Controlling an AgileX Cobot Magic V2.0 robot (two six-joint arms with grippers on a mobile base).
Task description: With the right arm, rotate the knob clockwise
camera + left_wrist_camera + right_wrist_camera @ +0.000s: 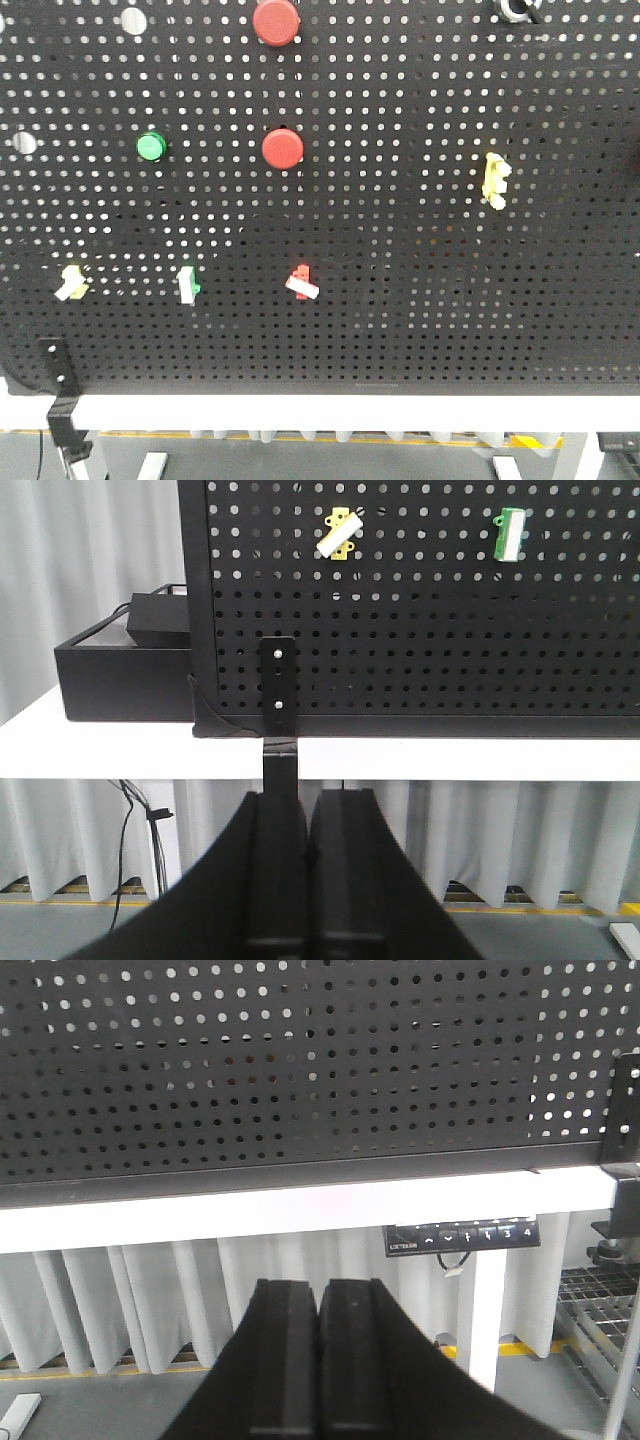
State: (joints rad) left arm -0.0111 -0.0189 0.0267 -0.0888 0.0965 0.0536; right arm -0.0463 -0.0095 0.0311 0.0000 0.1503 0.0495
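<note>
Board edge: the black pegboard [420, 320] stands with its lower rim on the white table [300, 409]. A black bracket [56, 366] clamps its corner at 8 o'clock.
Open room: below the table's edge there are only grey curtains and floor, and both wrists sit low there, apart from the board.
Right gripper [320, 1305]: jaws pressed together with nothing between them. A control panel [462, 1235] lies at 2 o'clock.
Left gripper [307, 820]: jaws together and empty, directly under the bracket.
Knobs: left yellow knob [72, 283] at 8 o'clock, green knob [188, 285] at 7, red knob [302, 285] at 6, right yellow knob [494, 180] at 3. I cannot tell which is the task's.
Look: each but the right yellow one has a white bar handle. The green knob's is upright, and the red knob's is tilted toward 4 o'clock.
</note>
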